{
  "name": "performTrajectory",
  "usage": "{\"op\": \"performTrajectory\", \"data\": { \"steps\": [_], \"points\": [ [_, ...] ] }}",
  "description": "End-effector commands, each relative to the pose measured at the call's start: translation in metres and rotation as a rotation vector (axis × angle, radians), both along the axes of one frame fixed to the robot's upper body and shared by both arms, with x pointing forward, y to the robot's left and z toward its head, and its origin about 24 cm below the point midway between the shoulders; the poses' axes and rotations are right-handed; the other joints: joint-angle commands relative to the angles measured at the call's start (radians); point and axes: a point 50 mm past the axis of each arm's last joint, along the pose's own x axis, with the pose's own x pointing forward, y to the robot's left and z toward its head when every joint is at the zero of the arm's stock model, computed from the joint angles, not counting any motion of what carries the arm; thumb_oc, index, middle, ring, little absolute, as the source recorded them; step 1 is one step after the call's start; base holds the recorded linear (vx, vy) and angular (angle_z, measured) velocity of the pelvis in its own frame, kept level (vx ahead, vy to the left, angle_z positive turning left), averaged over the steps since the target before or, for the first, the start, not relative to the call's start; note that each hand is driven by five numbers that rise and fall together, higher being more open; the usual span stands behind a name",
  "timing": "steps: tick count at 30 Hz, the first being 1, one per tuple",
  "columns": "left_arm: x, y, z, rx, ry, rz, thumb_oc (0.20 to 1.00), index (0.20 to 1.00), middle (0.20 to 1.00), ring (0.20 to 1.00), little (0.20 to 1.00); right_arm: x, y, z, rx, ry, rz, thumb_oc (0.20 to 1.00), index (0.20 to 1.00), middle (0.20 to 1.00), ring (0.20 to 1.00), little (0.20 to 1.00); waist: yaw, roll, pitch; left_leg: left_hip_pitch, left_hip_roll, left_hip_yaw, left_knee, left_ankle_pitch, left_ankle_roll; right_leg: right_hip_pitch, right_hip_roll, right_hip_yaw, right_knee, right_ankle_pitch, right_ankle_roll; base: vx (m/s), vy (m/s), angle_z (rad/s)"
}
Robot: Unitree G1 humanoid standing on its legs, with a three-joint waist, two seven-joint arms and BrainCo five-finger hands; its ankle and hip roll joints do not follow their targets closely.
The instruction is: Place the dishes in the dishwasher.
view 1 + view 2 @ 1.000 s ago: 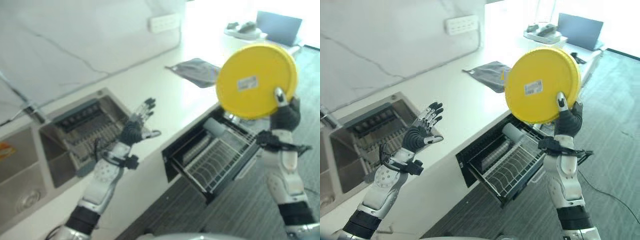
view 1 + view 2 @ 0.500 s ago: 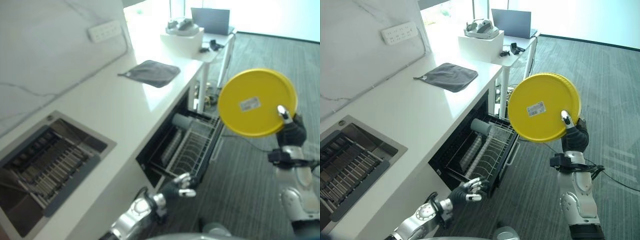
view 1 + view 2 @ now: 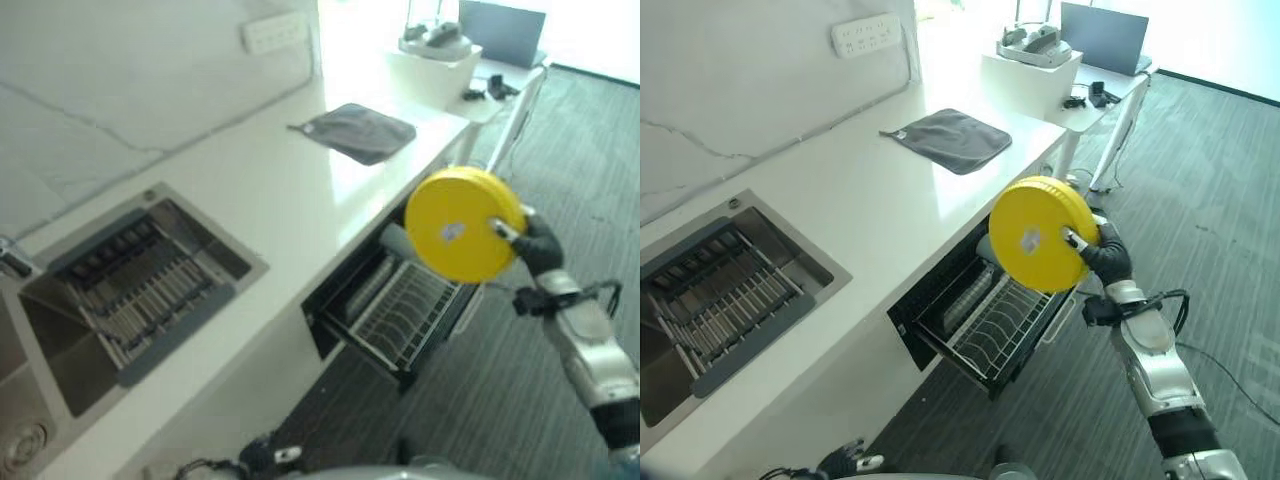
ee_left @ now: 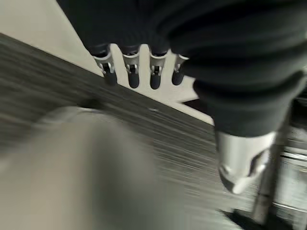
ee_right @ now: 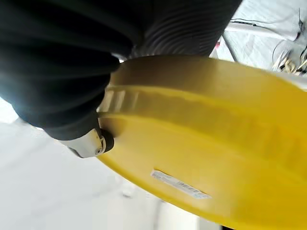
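My right hand (image 3: 1106,259) is shut on a round yellow plate (image 3: 1038,236), thumb on its labelled underside, fingers behind the rim. The plate (image 3: 462,237) stands nearly on edge, above the outer end of the dishwasher's pulled-out wire rack (image 3: 405,318), which slides from under the white counter (image 3: 270,200). In the right wrist view the plate (image 5: 211,143) sits close against the hand's dark cover, with the thumb (image 5: 91,143) pressed on it. My left hand (image 3: 845,462) hangs below the counter top; its wrist view shows the fingers (image 4: 139,72) relaxed and holding nothing.
A grey cup (image 3: 393,241) lies at the rack's back. A grey cloth (image 3: 360,132) is on the counter, and a sink (image 3: 140,285) with a drain rack is at the left. A small white table with a laptop (image 3: 1102,35) stands beyond the counter's end.
The camera has shifted. My right hand has brought the plate down and away from me, towards the open rack. The left arm has dropped from above the counter to below its top.
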Motion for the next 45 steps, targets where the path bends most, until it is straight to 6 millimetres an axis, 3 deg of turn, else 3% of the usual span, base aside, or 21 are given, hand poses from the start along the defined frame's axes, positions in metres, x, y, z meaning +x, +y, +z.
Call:
{"op": "performTrajectory", "data": {
  "steps": [1, 7, 16, 18, 22, 26, 30, 32, 38, 45],
  "points": [
    [0.041, -0.008, 0.011, -0.010, -0.140, -0.074, 1.000, 1.000, 1.000, 1.000, 1.000, 0.013, 0.015, 0.059, -0.142, -0.274, 0.030, 0.200, 0.200, 0.200, 0.200, 0.200, 0.023, -0.042, 0.050, -0.035, 0.039, -0.091, 0.022, 0.032, -0.001, -0.055, -0.011, -0.040, 0.145, -0.040, -0.024, -0.07, 0.037, 0.13],
    [0.090, -0.021, 0.028, -0.005, -0.271, -0.178, 1.000, 1.000, 1.000, 1.000, 1.000, 0.035, 0.012, 0.063, -0.227, -0.288, -0.050, 0.200, 0.200, 0.200, 0.200, 0.200, 0.060, -0.044, 0.139, -0.122, 0.006, -0.166, 0.103, 0.012, 0.028, -0.112, -0.010, -0.058, 0.239, -0.075, -0.043, -0.14, -0.020, 0.27],
    [0.108, -0.013, 0.039, 0.033, -0.335, -0.200, 1.000, 1.000, 1.000, 1.000, 1.000, 0.051, 0.012, 0.053, -0.372, -0.244, -0.054, 0.200, 0.200, 0.200, 0.200, 0.200, 0.083, -0.003, 0.210, -0.182, -0.028, -0.212, 0.152, 0.008, 0.038, -0.155, -0.020, -0.082, 0.301, -0.095, -0.058, -0.06, 0.011, 0.12],
    [0.126, -0.015, 0.049, 0.030, -0.406, -0.230, 1.000, 1.000, 1.000, 1.000, 1.000, 0.060, 0.020, 0.064, -0.511, -0.309, -0.049, 0.200, 0.200, 0.200, 0.200, 0.200, 0.092, 0.023, 0.259, -0.231, -0.047, -0.227, 0.177, 0.012, 0.043, -0.207, -0.030, -0.090, 0.349, -0.103, -0.062, -0.22, 0.057, 0.08],
    [0.144, -0.021, 0.061, 0.024, -0.472, -0.269, 1.000, 1.000, 1.000, 1.000, 1.000, 0.069, 0.027, 0.071, -0.655, -0.344, -0.040, 0.200, 0.200, 0.200, 0.200, 0.200, 0.104, 0.044, 0.299, -0.288, -0.067, -0.237, 0.208, 0.013, 0.052, -0.266, -0.041, -0.099, 0.408, -0.115, -0.067, -0.19, 0.033, 0.09],
    [0.161, -0.024, 0.074, 0.017, -0.532, -0.293, 1.000, 1.000, 1.000, 1.000, 1.000, 0.079, 0.030, 0.082, -0.794, -0.366, -0.053, 0.200, 0.200, 0.200, 0.200, 0.200, 0.120, 0.056, 0.345, -0.346, -0.087, -0.249, 0.258, 0.010, 0.062, -0.327, -0.050, -0.105, 0.491, -0.135, -0.070, -0.14, -0.014, 0.13],
    [0.175, -0.030, 0.086, 0.013, -0.584, -0.329, 1.000, 1.000, 1.000, 1.000, 1.000, 0.086, 0.032, 0.093, -0.820, -0.387, -0.082, 0.200, 0.200, 0.200, 0.200, 0.200, 0.131, 0.061, 0.367, -0.386, -0.097, -0.257, 0.282, 0.009, 0.070, -0.364, -0.048, -0.106, 0.526, -0.143, -0.073, -0.12, -0.039, 0.07],
    [0.187, -0.038, 0.097, 0.010, -0.637, -0.366, 1.000, 1.000, 1.000, 1.000, 1.000, 0.094, 0.032, 0.109, -0.912, -0.462, -0.171, 0.200, 0.200, 0.200, 0.200, 0.200, 0.141, 0.069, 0.388, -0.436, -0.106, -0.260, 0.315, 0.003, 0.078, -0.414, -0.043, -0.107, 0.572, -0.156, -0.078, -0.16, -0.025, 0.08],
    [0.189, -0.039, 0.097, 0.016, -0.662, -0.349, 1.000, 1.000, 1.000, 1.000, 1.000, 0.103, 0.028, 0.129, -1.078, -0.616, -0.411, 0.200, 0.200, 0.200, 0.200, 0.200, 0.153, 0.081, 0.388, -0.495, -0.110, -0.270, 0.315, 0.009, 0.082, -0.474, -0.030, -0.091, 0.575, -0.148, -0.070, -0.08, 0.011, 0.03],
    [0.201, -0.036, 0.106, 0.066, -0.724, -0.348, 1.000, 1.000, 1.000, 1.000, 1.000, 0.109, 0.021, 0.138, -1.298, -0.693, -0.528, 0.200, 0.200, 0.200, 0.200, 0.200, 0.170, 0.096, 0.388, -0.545, -0.135, -0.289, 0.317, 0.008, 0.098, -0.522, -0.027, -0.072, 0.581, -0.142, -0.065, -0.04, 0.025, 0.01]
  ]
}}
